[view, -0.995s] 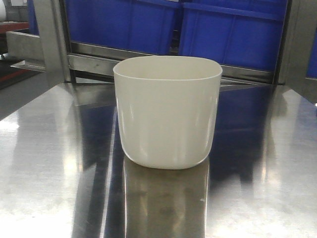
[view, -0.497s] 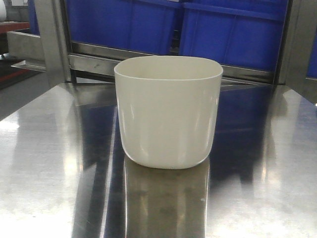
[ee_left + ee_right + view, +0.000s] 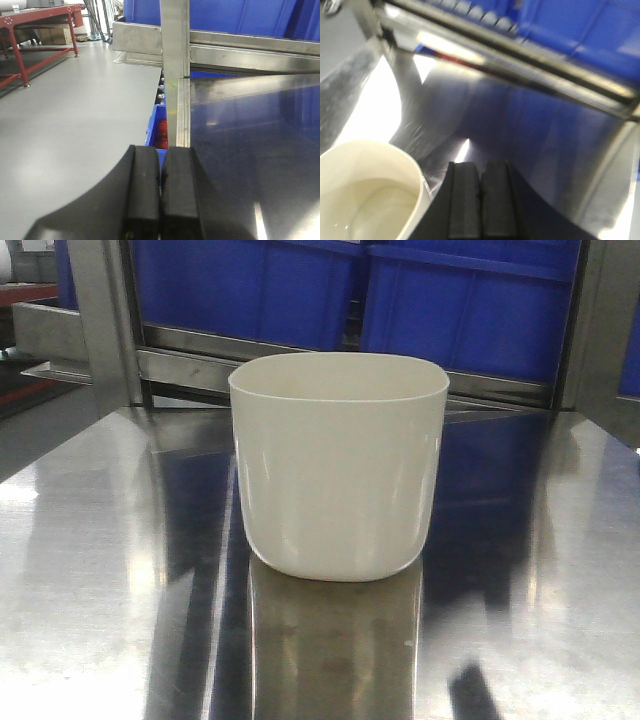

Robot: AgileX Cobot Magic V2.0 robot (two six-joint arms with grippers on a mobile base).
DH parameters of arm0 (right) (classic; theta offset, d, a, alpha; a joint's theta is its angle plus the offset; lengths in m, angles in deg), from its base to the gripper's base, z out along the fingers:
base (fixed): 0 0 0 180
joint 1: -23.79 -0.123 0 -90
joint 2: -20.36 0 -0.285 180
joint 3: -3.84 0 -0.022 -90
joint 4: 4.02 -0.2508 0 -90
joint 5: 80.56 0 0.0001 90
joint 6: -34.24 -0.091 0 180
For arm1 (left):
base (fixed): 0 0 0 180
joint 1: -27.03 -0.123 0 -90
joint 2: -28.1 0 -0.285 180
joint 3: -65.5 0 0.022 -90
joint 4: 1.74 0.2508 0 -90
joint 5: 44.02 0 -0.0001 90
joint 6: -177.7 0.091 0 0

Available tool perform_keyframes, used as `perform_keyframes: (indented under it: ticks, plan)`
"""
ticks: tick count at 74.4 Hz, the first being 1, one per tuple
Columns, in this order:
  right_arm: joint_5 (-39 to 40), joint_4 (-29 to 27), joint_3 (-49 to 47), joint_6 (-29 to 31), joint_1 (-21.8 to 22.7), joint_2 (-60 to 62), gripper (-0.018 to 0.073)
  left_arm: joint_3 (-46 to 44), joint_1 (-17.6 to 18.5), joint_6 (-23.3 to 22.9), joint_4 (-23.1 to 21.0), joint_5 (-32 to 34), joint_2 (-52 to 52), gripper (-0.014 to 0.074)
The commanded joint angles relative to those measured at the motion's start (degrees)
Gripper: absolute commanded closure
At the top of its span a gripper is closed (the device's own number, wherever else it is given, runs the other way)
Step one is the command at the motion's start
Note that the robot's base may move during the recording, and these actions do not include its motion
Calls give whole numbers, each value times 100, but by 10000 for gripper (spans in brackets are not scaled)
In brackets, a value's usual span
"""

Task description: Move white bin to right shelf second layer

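Steel tabletop (image 3: 100, 570) shows a new dark reflection (image 3: 470, 695) at its near right edge (probably the right arm closing in). Centred and unmoved, the white bin (image 3: 338, 470) stands ungrasped; right gripper (image 3: 481, 200) and left gripper (image 3: 160, 200) both have fingers pressed together.

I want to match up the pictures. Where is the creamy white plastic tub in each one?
Front-facing view: the cream-white glossy plastic tub stands in the middle, on the shiny steel tabletop.
Left wrist view: not in it.
Right wrist view: the tub is in the bottom left corner, seen from above, beside the right gripper.
Shared landmark: the blue plastic crates at the top of all three views.
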Motion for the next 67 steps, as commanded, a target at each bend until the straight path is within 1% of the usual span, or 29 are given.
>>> perform_keyframes:
  ticks: [1,15,20,24,27,28,29,31,36,40,55,67]
  plan:
    - [157,-37,-411,19,-149,-266,503,211,18,-30,0,501,80,512]
    - [108,-38,-444,19,-386,-723,498,211,18,-30,0,501,80,512]
    - [108,-61,-444,19,-394,-788,450,211,18,-30,0,501,80,512]
    - [82,-126,-444,19,-394,-825,336,211,18,-30,0,501,80,512]
    - [57,-233,-444,19,-394,-837,216,211,18,-30,0,501,80,512]
    - [56,-261,-444,19,-394,-842,195,211,18,-30,0,501,80,512]
    - [50,-339,-444,19,-394,-850,135,211,18,-30,0,501,80,512]
    - [44,-454,-444,19,-394,-851,65,211,18,-30,0,501,80,512]
    - [-33,-674,-444,19,-394,-862,-20,211,18,-30,0,501,80,512]
    - [-98,-793,-444,19,-394,-869,-25,211,18,-30,0,501,80,512]
    - [-394,-883,-444,19,-394,-920,32,211,18,-30,0,501,80,512]
    - [-595,-1146,-444,19,-394,-1062,32,211,18,-30,0,501,80,512]
